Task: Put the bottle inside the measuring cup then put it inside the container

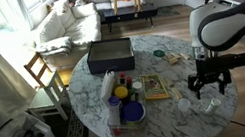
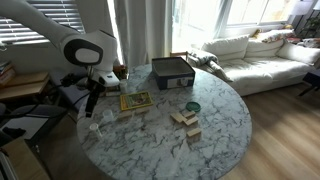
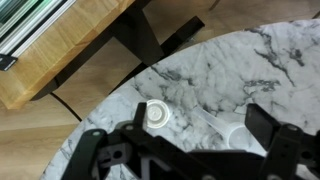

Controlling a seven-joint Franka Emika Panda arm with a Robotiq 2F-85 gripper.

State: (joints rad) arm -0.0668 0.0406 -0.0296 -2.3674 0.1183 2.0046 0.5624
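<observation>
**Gripper (image 3: pixel 178 140) spread wide over the bottle (image 3: pixel 157 116)**

Dark fingers (image 3: pixel 95 152) stand well apart, one on either side of the white-capped bottle, which rests near the rim of the marble table (image 3: pixel 270 60). In an exterior view the gripper (image 2: pixel 91 108) hangs at the table's left edge, with the bottle (image 2: pixel 95 127) just beneath. To the right come a flat yellow-bordered object (image 2: pixel 135 100), the dark container (image 2: pixel 172 72), wooden blocks (image 2: pixel 186 121) and a green disc (image 2: pixel 193 106).
</observation>
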